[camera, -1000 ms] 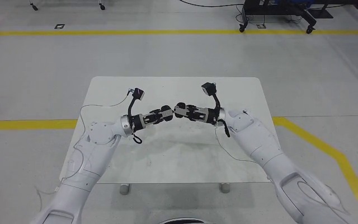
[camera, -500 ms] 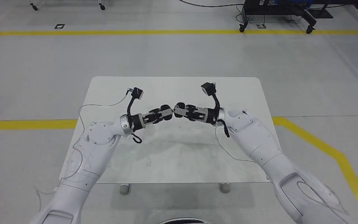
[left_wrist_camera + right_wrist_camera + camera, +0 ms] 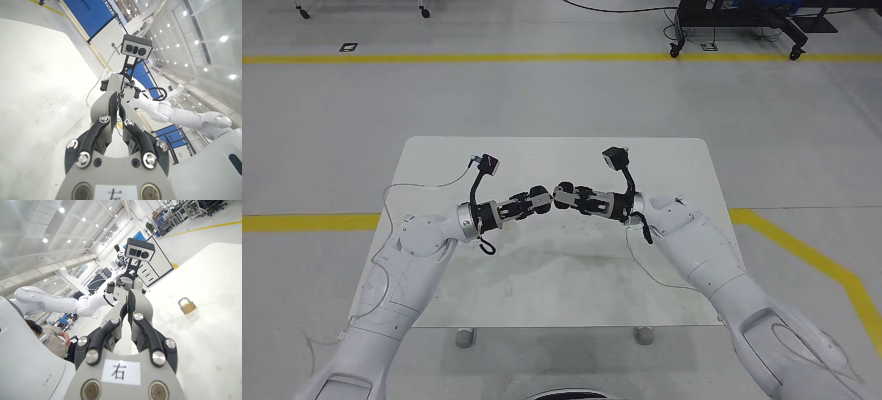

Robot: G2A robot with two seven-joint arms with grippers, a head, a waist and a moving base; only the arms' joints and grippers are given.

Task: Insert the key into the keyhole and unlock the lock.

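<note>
Both arms meet tip to tip above the middle of the white table [image 3: 662, 160]. My left gripper [image 3: 118, 94] [image 3: 541, 197] is shut, and a thin dark strip, seemingly the key [image 3: 118, 103] seen edge on, sits between its pads. My right gripper [image 3: 129, 293] [image 3: 561, 194] is shut with its pads pressed together; I see nothing between them. Each gripper's tips touch or nearly touch the other's. A brass padlock [image 3: 186, 306] with a silver shackle, which looks closed, lies flat on the table off to one side of the right gripper.
In each wrist view the other arm's wrist camera [image 3: 136, 47] [image 3: 140, 250] stands on a black bracket just behind the facing gripper. Thin cables [image 3: 427, 187] trail over the table's left part. The table's rounded edges [image 3: 407, 150] are near both arms.
</note>
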